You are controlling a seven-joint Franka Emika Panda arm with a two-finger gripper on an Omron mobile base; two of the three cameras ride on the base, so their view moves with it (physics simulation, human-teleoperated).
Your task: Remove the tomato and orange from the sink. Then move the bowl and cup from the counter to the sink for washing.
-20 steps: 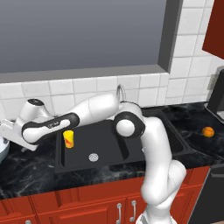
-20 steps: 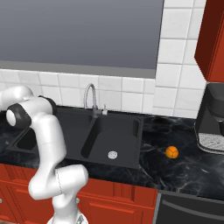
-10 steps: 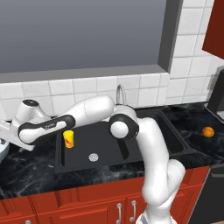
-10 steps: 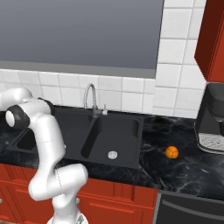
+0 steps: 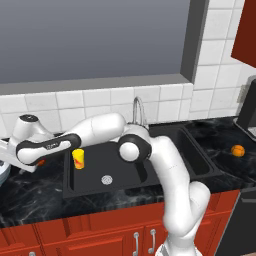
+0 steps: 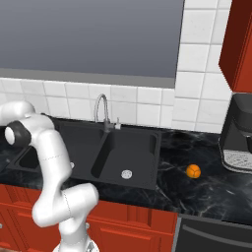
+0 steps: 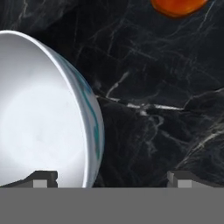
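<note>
Item: one wide, pale bluish-white round bowl (image 7: pixel 43 113), at the left of the hand view on black marble counter (image 7: pixel 153 109). Judged rigid, smooth, likely slippery and breakable; best taken at the thin rim, one finger inside, one outside.

My gripper (image 7: pixel 109 177): jaws spread wide, holding nothing; one tip over the bowl, the other over counter.

One small yellow cylindrical cup (image 5: pixel 78 158), standing in the black double-basin sink (image 5: pixel 150 175), left of centre.

One bright orange ball (image 6: pixel 193 171), right on the counter.

One dark red-orange tomato (image 7: pixel 177 6), top edge of hand view.
</note>
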